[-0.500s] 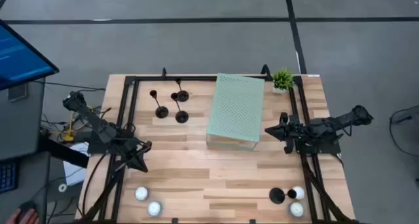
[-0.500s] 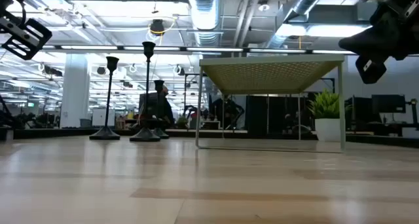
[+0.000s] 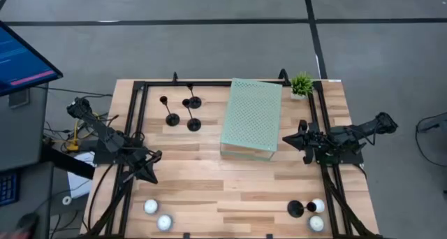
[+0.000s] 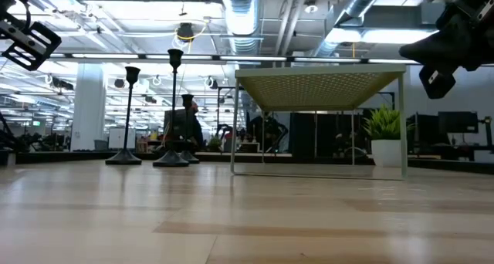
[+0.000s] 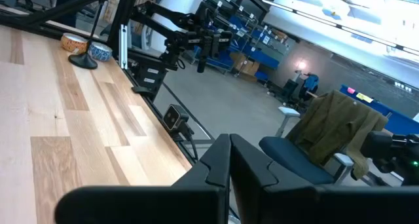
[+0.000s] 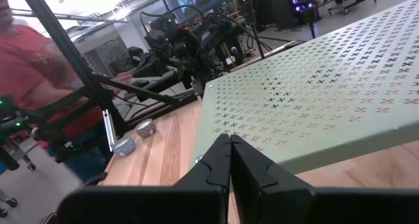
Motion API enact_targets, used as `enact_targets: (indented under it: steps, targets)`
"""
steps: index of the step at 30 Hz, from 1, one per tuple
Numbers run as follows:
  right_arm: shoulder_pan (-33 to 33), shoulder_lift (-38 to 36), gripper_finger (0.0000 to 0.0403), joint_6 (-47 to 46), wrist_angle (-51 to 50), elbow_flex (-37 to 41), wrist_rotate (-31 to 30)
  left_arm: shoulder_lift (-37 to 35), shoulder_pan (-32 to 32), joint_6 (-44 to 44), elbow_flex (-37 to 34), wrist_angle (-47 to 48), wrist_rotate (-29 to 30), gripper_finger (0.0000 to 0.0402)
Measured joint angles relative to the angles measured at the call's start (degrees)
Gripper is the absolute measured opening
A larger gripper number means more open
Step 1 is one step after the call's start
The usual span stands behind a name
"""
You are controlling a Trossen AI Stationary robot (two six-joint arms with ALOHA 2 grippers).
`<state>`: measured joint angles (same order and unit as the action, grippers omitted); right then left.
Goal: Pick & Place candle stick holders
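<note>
From above, three candle stick holders (image 3: pixel 180 112) stand at the surface's (image 3: pixel 209 190) far left; a fourth (image 3: pixel 295 209) sits near right beside tealights (image 3: pixel 317 214). I judge nothing placed yet.

Level view: the green perforated stand (image 4: pixel 318 89) holds nothing.

Wrist views: my left fingers (image 5: pixel 229 160) and right fingers (image 6: pixel 230 156) are closed, empty.

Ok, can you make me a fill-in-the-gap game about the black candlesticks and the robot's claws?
1. Near the far left of the table stand ___ tall candle stick holders.
2. The fourth candle stick holder sits at the near right beside two ___ tealights.
3. The left gripper and right gripper both have their fingers ___.
4. The green perforated shelf has ___ on top of it.

Missing words: three; white; shut; nothing
</note>
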<state>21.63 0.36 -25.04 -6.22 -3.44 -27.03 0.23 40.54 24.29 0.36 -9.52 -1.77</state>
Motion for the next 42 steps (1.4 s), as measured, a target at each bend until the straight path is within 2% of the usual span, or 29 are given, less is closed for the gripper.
enact_targets:
  steps: [38, 42]
  targets:
    - [0.0, 0.0, 0.0000, 0.0, 0.0, 0.0, 0.0, 0.0, 0.0, 0.0, 0.0, 0.0, 0.0, 0.0008]
    - [0.0, 0.0, 0.0000, 0.0, 0.0, 0.0, 0.0, 0.0, 0.0, 0.2, 0.0, 0.0, 5.4, 0.0008]
